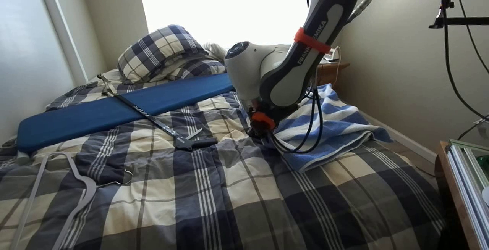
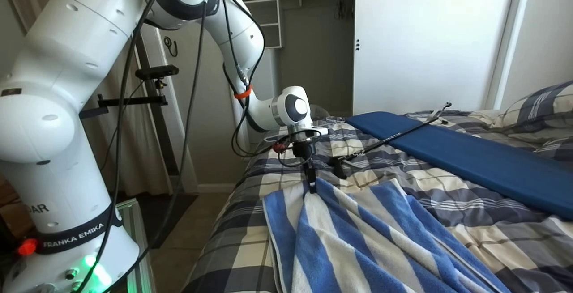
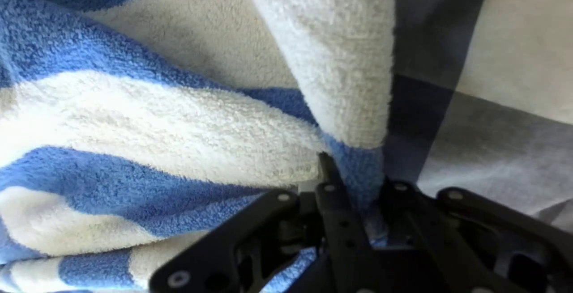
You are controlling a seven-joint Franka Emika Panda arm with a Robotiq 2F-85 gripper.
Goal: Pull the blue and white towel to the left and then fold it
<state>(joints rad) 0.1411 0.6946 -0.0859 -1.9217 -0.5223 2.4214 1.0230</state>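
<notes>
At five o'clock in an exterior view, the blue and white towel (image 2: 358,244) lies on plaid bedding (image 2: 237,248), the jaws pinching a fold at its far edge. Drag could slip a shallow pinch. Farther, two o'clock from the jaws, the reaching tool (image 2: 393,137) might snag cloth pulled that way.

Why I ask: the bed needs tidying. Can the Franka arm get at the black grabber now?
Probably not yet: the tool seems clamped on the striped towel, though the black grabber lies nearby, uncovered.
</notes>
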